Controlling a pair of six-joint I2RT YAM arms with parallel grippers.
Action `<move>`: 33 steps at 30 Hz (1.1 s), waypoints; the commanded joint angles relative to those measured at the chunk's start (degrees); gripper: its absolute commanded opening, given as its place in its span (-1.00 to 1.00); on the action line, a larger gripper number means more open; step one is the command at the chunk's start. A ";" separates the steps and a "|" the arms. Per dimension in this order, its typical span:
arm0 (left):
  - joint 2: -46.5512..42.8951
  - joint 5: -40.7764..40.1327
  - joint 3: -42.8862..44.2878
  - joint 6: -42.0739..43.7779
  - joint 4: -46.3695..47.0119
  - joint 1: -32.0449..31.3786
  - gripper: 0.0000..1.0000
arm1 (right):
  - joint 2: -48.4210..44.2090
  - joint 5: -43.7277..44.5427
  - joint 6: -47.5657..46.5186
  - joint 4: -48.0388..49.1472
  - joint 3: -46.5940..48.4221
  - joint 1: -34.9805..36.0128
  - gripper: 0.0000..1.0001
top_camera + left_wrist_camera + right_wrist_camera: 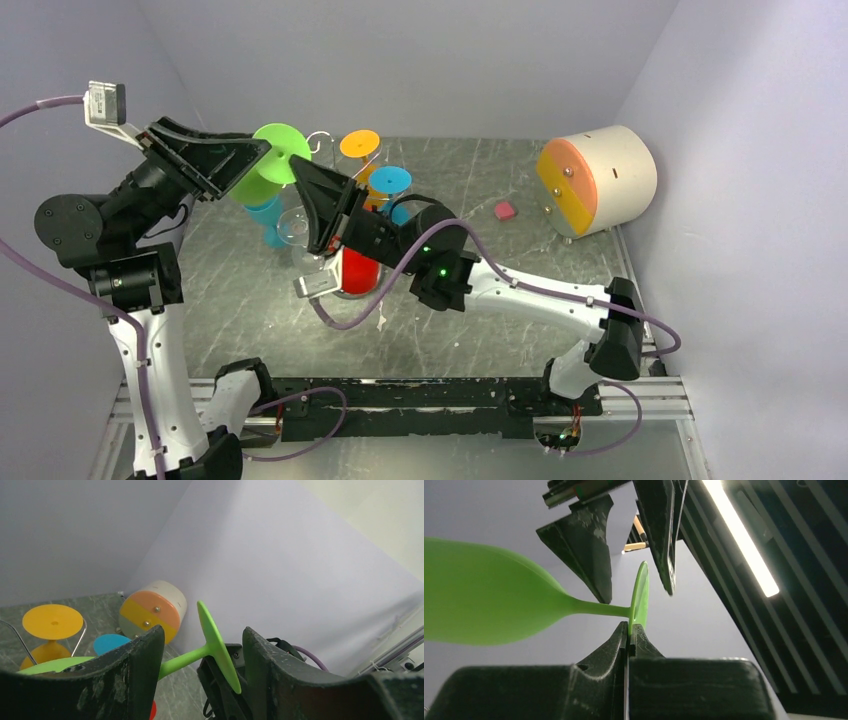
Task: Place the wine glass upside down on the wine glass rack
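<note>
The green glass isn't hung yet: the right gripper pinches the green wine glass by its foot rim, the left gripper spread around that foot, near the wine glass rack.

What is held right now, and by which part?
The right claw pinches the green plastic wine glass by the rim of its round foot; left claw straddles its foot, open, gripping nothing.
</note>
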 commanded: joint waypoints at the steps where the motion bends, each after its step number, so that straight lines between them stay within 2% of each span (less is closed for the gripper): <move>1: -1.12 2.58 -1.64 0.53 0.45 -0.19 0.25 | 2.22 4.17 -7.50 -3.42 4.13 1.26 -1.00; 6: -1.53 0.81 0.08 8.70 -10.01 -0.17 -0.02 | 3.53 5.96 -9.70 -1.57 4.11 1.62 -1.00; 9: -1.86 -1.59 1.11 12.33 -14.37 -0.22 -0.40 | 2.97 6.06 -9.22 -2.72 3.87 1.67 -1.00; 11: -2.00 -2.22 1.48 12.80 -14.61 -0.22 -0.53 | 2.63 6.32 -9.04 -3.65 3.72 1.67 -1.00; 13: -1.66 -2.24 2.22 12.71 -14.22 -0.21 -0.84 | 2.11 6.51 -9.04 -4.89 3.56 1.68 -1.00; 14: -1.53 -1.93 2.19 12.12 -13.32 -0.24 -0.86 | 1.80 6.41 -8.85 -5.16 3.40 1.69 -1.00; 16: -1.70 -1.70 1.06 10.98 -10.62 -0.20 -0.86 | 1.19 6.43 -7.33 -6.22 3.38 1.72 -0.78; 20: -2.75 -2.60 -1.27 8.80 -5.81 -0.19 -0.86 | -0.75 6.97 -2.38 -5.81 1.97 1.79 -0.22; 22: -3.64 -3.25 -2.53 7.12 -2.35 -0.20 -0.86 | -2.10 7.58 0.69 -6.86 1.34 1.79 -0.02; 26: -4.52 -5.06 -3.61 6.33 1.80 -0.19 -0.86 | -6.00 6.18 7.30 -12.70 0.08 1.77 0.61; 29: -4.41 -6.20 -4.81 5.58 4.06 -0.21 -0.86 | -9.61 5.16 13.36 -12.58 -2.33 1.84 0.77; 31: -4.34 -7.18 -6.15 5.25 5.60 -0.17 -0.86 | -11.72 4.97 18.77 -13.11 -3.55 1.88 0.98; 33: -3.99 -8.76 -7.29 6.36 5.48 -0.18 -0.86 | -13.95 4.52 25.74 -12.52 -5.52 1.84 1.00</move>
